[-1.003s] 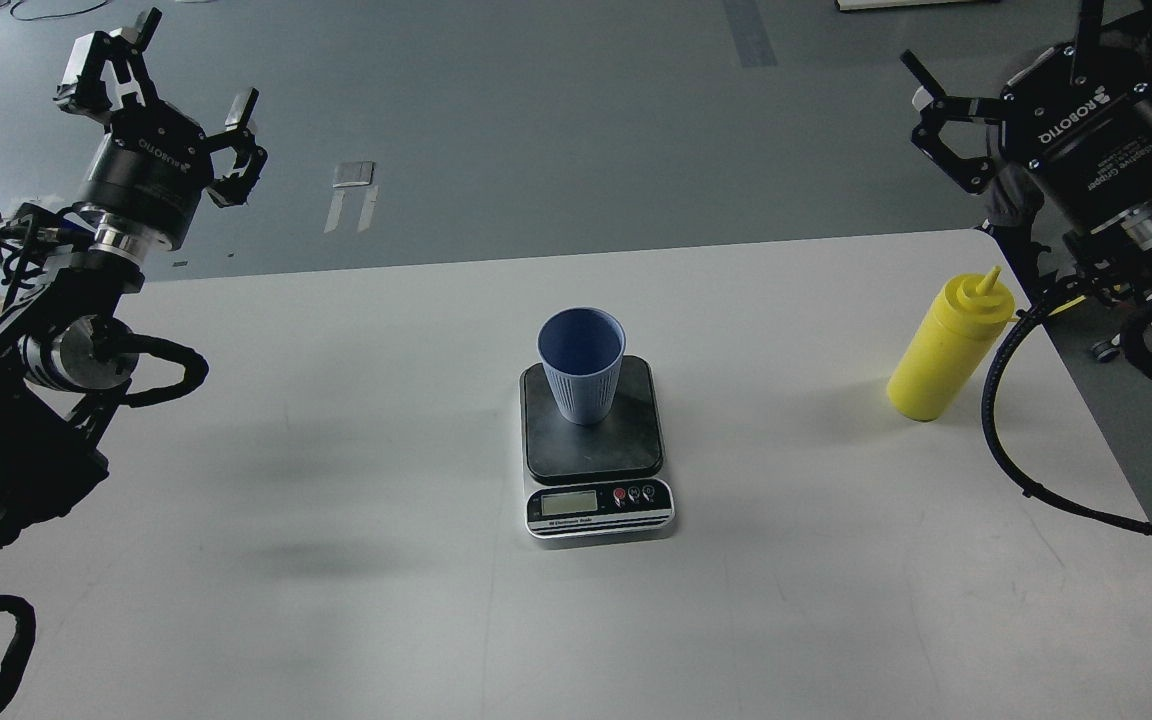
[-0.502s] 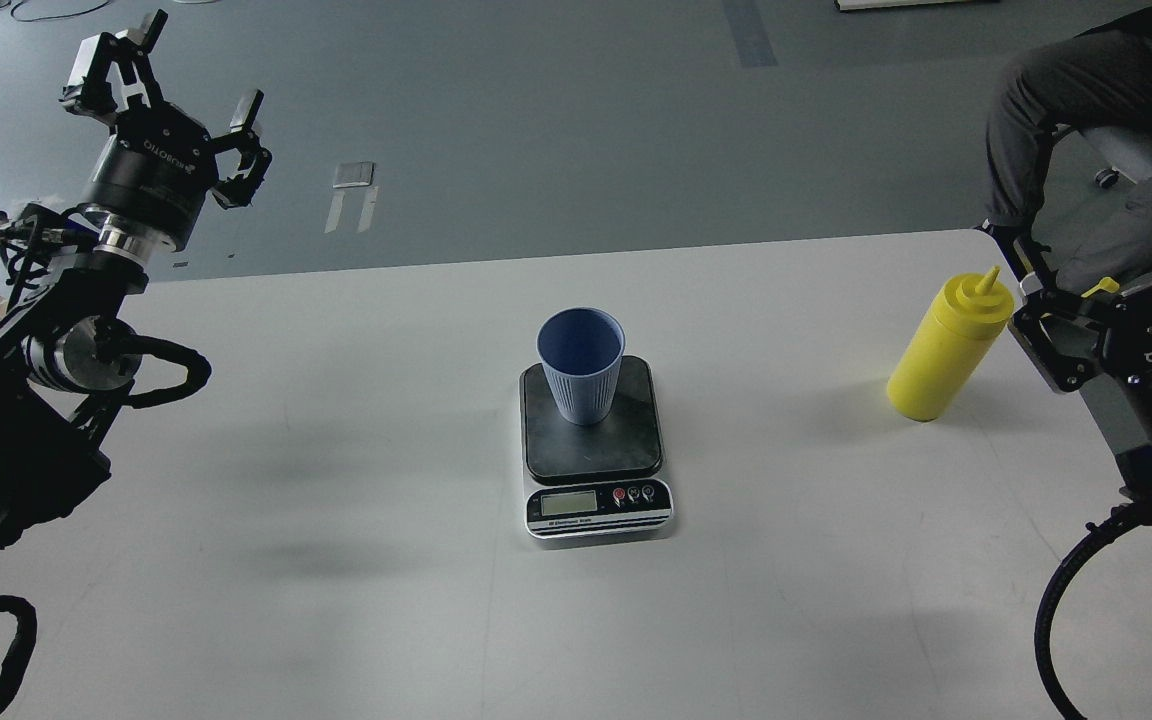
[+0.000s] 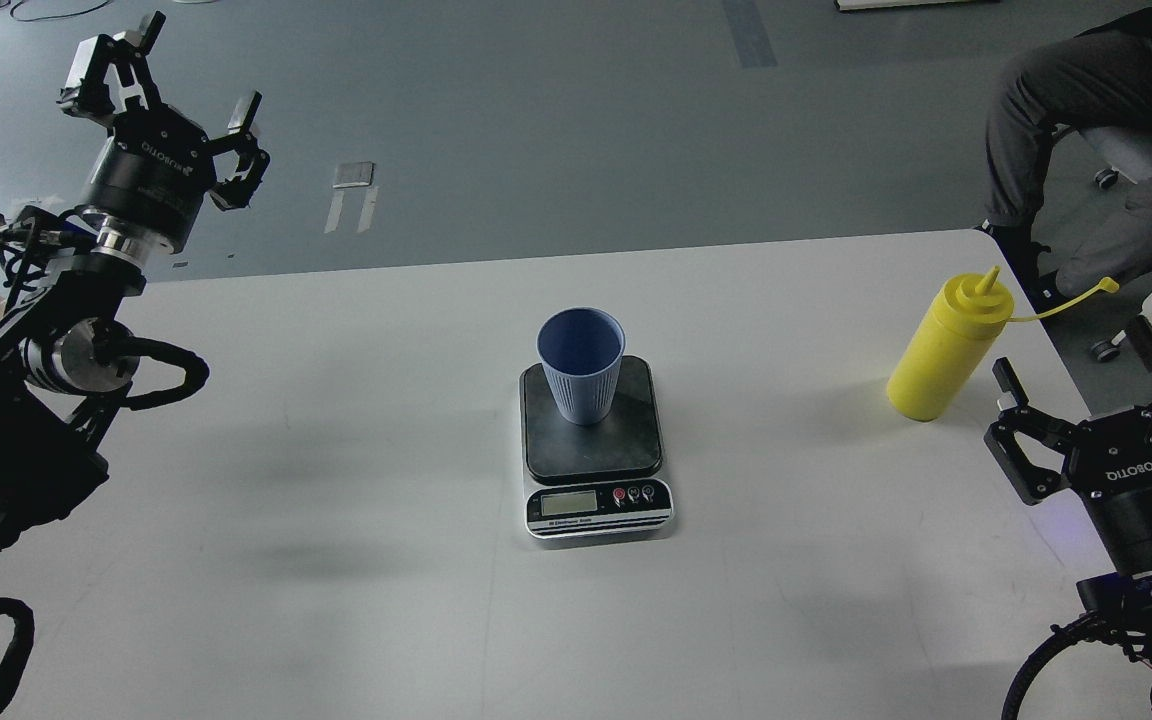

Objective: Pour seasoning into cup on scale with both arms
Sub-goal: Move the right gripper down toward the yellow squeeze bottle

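The seasoning bottle (image 3: 946,352) stands near the table's (image 3: 336,480) right edge, just beyond the right gripper (image 3: 1076,385), whose fingers are spread wide and empty. A clumsy approach could topple it off. The left gripper (image 3: 181,85), fingers also wide, hangs well apart from the cup (image 3: 581,365) on the scale (image 3: 596,455), so a careless steadying grasp could shift the cup.

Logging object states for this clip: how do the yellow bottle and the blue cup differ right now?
The yellow bottle is taller and ends in a pointed nozzle; the blue cup is shorter, open-topped and ribbed lower down. The cup stands on the scale at table centre; the bottle stands directly on the table near its right edge. Both are upright and ungrasped.
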`<state>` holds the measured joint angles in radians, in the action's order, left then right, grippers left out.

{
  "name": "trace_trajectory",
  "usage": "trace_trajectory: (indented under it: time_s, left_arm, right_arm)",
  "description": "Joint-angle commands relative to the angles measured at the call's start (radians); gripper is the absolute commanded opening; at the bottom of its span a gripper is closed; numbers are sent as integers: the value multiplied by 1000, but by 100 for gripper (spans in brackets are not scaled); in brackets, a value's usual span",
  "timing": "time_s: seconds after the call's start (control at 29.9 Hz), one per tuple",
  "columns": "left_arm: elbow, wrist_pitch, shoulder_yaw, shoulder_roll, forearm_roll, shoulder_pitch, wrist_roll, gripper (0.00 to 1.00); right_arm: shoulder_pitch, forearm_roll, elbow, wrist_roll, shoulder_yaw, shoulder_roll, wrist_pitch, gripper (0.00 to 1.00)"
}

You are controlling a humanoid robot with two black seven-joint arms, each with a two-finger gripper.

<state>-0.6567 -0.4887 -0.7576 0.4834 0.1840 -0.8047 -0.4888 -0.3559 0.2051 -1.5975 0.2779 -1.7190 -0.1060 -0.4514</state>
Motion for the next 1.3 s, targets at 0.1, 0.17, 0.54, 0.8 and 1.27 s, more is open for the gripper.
trace_trajectory:
  time_s: [0.1,0.17,0.54,0.8,1.27]
  left_arm:
    - [0,0,1,-2,0,1,0,98]
    - [0,0,3,-2,0,1,0,98]
    - [0,0,3,-3,0,1,0,98]
    - [0,0,3,-2,0,1,0,98]
    - [-1,0,3,-2,0,-1,0,98]
  right_arm:
    - [14,-7,106,3,4,8,-9,100]
    - [15,-6,110,3,4,11,-9,100]
    - [112,0,241,3,6,83,7,100]
    - [187,-1,330,3,15,104,8,100]
    - [271,-7,433,1,18,97,22,100]
